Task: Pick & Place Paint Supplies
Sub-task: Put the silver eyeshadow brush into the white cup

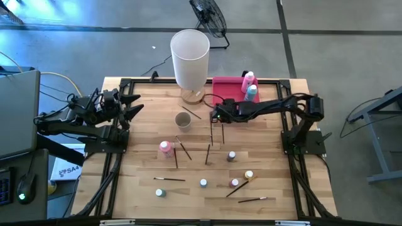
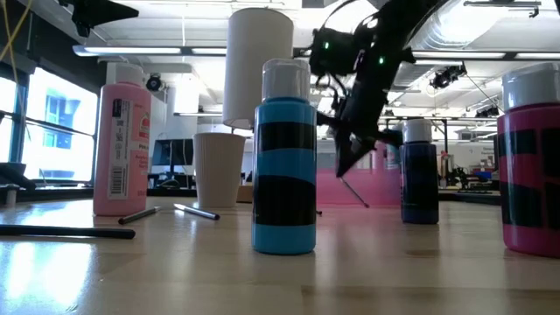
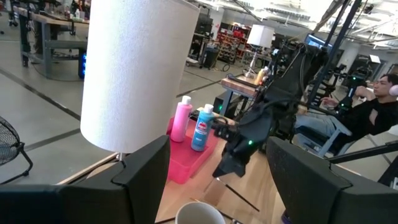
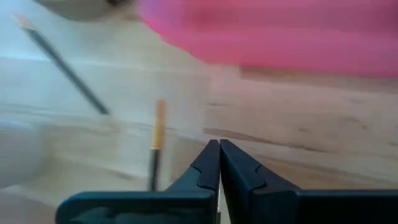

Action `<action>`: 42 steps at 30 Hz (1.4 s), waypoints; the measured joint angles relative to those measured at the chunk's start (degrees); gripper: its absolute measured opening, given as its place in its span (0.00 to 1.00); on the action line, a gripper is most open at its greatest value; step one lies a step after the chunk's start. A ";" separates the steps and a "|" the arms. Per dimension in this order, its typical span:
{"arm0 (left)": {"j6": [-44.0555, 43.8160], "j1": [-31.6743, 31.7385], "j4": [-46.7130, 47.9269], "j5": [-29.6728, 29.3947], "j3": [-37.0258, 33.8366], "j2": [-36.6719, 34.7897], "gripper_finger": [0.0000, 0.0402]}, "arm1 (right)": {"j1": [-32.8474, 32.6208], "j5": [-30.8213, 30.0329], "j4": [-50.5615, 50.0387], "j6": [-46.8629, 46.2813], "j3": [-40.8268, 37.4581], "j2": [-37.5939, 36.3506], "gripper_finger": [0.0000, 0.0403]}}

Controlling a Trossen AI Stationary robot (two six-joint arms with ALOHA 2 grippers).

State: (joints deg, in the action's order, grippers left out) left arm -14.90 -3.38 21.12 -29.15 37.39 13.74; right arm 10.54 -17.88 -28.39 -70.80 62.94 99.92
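1. Near the bench's (image 1: pixel 264 135) middle, just in front of the pink tray (image 1: pixel 227 88), I see the right pincer (image 1: pixel 215 115) with its fingers pressed together. The low view shows a thin paintbrush (image 2: pixel 352 190) slanting down from its tip, but I cannot tell whether it is gripped.
2. Left pincer (image 1: pixel 135 103) waits at the bench's left edge, fingers spread wide, nothing between them.
3. Inside the tray stand two taller bottles, a pink bottle (image 1: pixel 249 79) and a teal bottle (image 1: pixel 251 92).
4. Close obstacles: the tall white cylinder (image 1: pixel 190 59) just left of the tray, and a paper cup (image 1: pixel 183 119) beside the right pincer.
5. One brush lies just in front of the right pincer; more brushes (image 1: pixel 183 149) lie scattered toward the front.
6. Another pink bottle (image 1: pixel 165 147) stands left of centre.
7. Tiny bottles (image 1: pixel 231 155) dot the front half, two of them close together at the front right.
8. Beyond the bench: a floor fan (image 1: pixel 208 16) and, on the left, a laptop (image 1: pixel 16 113). A seated person (image 3: pixel 367 115) shows in the left wrist view.
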 joint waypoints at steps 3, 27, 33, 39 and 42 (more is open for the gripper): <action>0.01 -0.02 0.00 0.00 0.00 0.01 0.65 | -0.01 -0.06 1.35 2.35 0.00 -2.73 0.01; -3.66 0.00 -2.25 9.63 0.07 3.27 0.65 | -0.83 6.90 48.56 29.42 0.07 -17.16 0.01; -3.63 -0.02 -7.29 12.57 0.07 10.52 0.65 | -2.64 8.68 51.91 35.56 0.07 -17.16 0.01; -3.66 0.00 -14.81 12.71 0.04 19.04 0.65 | -4.42 10.58 52.63 40.22 0.07 -17.16 0.01; -3.66 0.00 -18.48 13.88 0.04 22.72 0.65 | -5.04 12.24 52.64 42.69 0.07 -17.16 0.01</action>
State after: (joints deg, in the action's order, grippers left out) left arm -18.55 -3.38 2.65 -15.27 37.43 36.45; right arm 5.50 -5.64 24.25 -28.11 63.00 82.76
